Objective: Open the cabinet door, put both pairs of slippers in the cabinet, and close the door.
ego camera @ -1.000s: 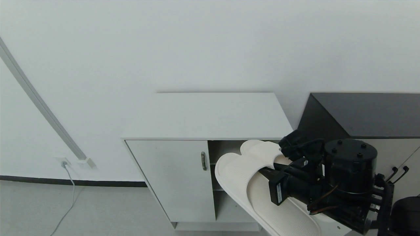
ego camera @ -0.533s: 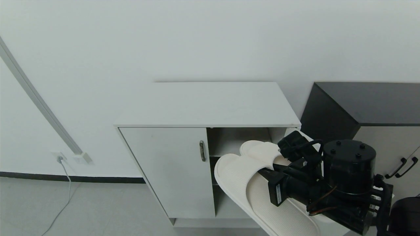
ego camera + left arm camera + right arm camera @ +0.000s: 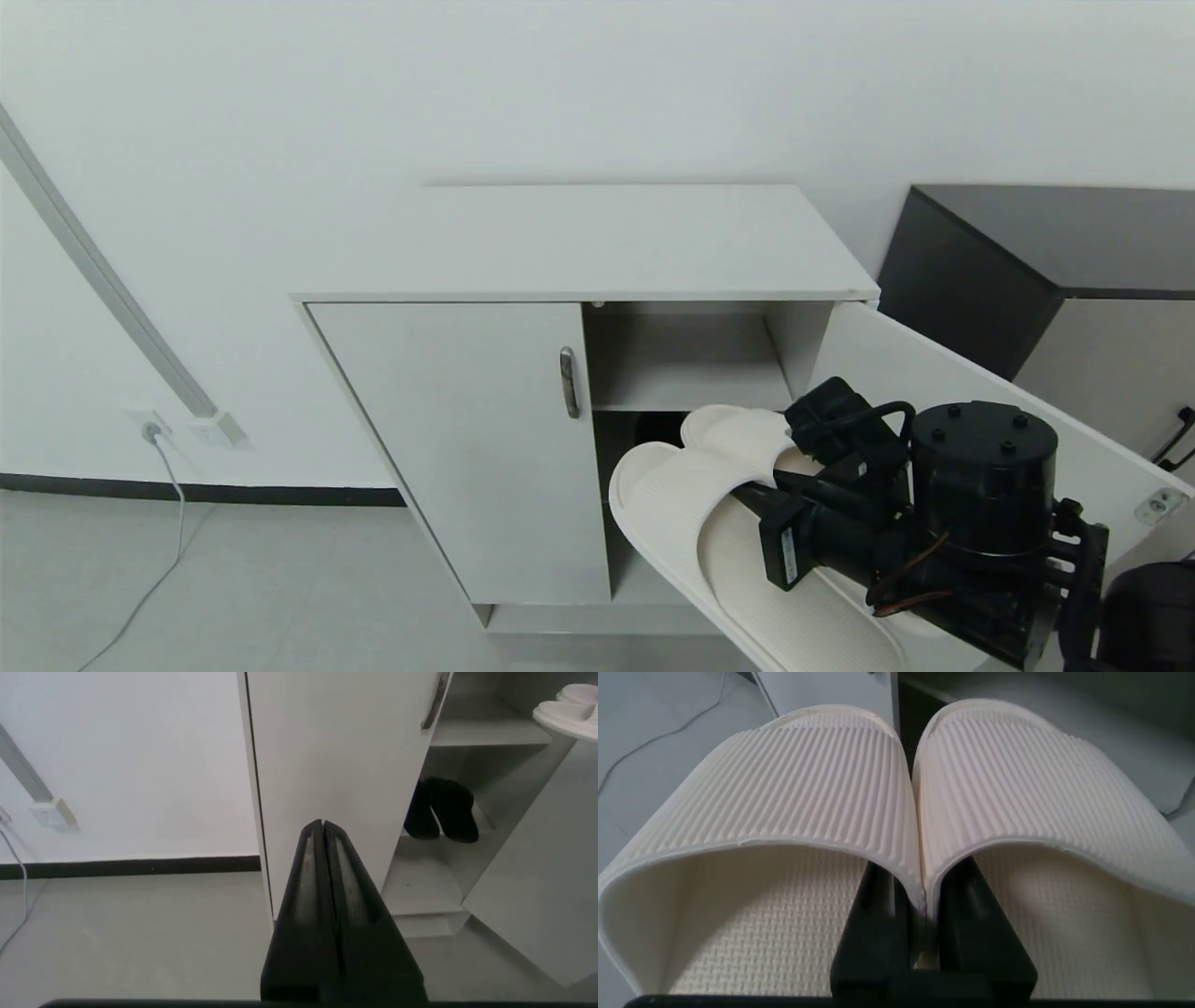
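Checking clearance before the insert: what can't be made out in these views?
- Head view: dark slippers inside the cabinet, nearly all hidden by the white slippers and right arm.
- Right wrist view: right pincer tips, buried under the white slippers' straps.
- All views: the space behind the closed left door.
- Head view: white slippers' heels, cut off by the bottom edge.

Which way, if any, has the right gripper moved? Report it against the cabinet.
Yes: nearer. The right gripper holds the slippers' toes in front of the cabinet's open side, earlier farther from it.
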### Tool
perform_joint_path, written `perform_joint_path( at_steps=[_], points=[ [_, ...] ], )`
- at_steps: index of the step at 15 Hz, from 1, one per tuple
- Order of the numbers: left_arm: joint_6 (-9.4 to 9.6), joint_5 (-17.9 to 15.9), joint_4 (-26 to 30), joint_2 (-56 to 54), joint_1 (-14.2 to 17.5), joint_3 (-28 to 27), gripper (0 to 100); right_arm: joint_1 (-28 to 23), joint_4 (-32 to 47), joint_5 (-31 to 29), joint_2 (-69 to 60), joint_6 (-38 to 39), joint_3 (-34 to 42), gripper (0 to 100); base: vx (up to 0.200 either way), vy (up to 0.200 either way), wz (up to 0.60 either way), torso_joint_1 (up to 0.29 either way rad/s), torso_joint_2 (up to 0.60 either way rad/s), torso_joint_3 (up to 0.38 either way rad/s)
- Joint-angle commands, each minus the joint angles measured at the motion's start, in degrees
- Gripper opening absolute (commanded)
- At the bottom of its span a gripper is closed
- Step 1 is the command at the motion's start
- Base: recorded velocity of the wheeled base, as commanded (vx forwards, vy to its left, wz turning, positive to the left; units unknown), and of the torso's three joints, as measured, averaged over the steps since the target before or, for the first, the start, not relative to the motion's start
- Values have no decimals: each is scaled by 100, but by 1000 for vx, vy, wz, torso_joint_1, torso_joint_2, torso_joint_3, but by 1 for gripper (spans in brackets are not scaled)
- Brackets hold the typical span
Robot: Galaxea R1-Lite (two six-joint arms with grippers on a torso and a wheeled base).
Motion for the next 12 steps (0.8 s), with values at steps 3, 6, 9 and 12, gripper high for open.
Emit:
perform_joint_path(
  at_steps=[3, 6, 9, 12],
  points=[
    [2, 0, 1, -1, 0, 1, 0, 37, -7, -8, 15, 0, 1, 0, 0, 0, 0, -186, 491, 305],
    [2, 0, 10, -1, 0, 1, 0, 37, -34, -17, 6, 26, 1, 0, 0, 0, 0, -165, 479, 318],
    [2, -8, 10, -1, 0, 1, 0, 37, -69, -26, 6, 26, 1, 0, 0, 0, 0, -134, 471, 338],
    [2, -8, 10, -1, 0, 1, 0, 37, -78, -17, 24, 26, 36, 0, 0, 0, 0, -116, 453, 346]
  ],
)
